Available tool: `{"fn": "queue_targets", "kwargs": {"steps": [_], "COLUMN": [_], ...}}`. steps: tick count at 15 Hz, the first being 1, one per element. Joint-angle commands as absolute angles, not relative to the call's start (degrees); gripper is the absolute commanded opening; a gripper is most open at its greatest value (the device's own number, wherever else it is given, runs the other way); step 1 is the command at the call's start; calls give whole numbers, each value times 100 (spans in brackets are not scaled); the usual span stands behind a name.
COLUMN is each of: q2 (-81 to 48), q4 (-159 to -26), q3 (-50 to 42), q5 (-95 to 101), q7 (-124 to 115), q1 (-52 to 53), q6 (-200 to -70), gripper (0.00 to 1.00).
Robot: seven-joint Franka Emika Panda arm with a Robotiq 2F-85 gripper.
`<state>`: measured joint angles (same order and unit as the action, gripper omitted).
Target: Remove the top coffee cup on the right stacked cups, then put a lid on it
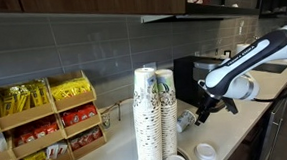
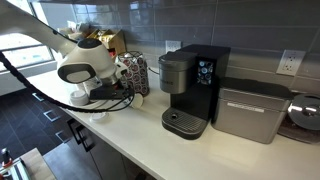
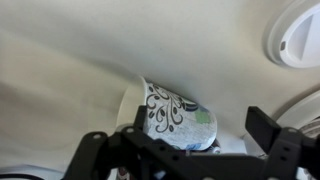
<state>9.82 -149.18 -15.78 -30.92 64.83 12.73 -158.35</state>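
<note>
The cup (image 3: pixel 172 112) lies between the spread jaws, axis about ten-to-four o'clock, with the lid (image 3: pixel 298 35) at two o'clock.

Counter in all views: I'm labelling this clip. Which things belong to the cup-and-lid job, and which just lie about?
Job: small speckled white paper cup; tall speckled paper-cup stack with green emblem; round white plastic lid.
Lying about: twin cup stack; wooden snack rack; black coffee machine.
</note>
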Motion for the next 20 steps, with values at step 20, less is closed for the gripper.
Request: {"fn": "queue_targets", "kwargs": {"steps": [20], "q2": [-487], "q4": [-13753], "q3": [-2050], "q5": [-7359], "q7": [10061], "q1": [1149], "q6": [-14573], "gripper": [71]}}
